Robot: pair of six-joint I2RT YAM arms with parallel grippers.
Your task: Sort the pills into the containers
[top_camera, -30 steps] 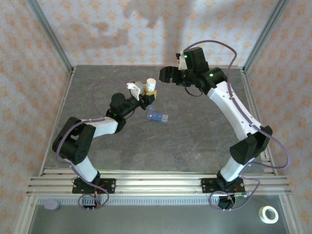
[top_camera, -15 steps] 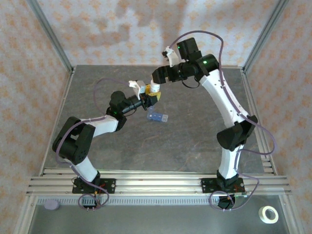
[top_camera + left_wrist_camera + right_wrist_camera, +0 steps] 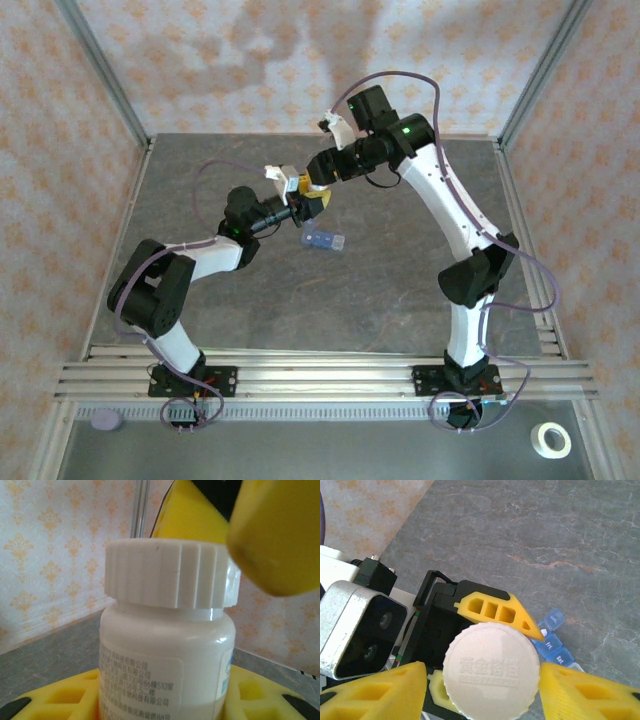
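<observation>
One bottle [image 3: 165,655], left tool [image 3: 306,202] clamped; right tool [image 3: 483,677] flanks cap [image 3: 491,667], no grip yet; containers [image 3: 323,240] near.

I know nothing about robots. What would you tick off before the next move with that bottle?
1. Bottle upright in the left claw: ok.
2. Cap on the bottle: ok.
3. Right claw straddling the cap, a finger on each side: ok.
4. Right claw pinching the cap firmly: not yet.
5. Organiser lying on the table near the claws: ok.
6. Organiser lids open for pills: not Fri or Sat.
</observation>
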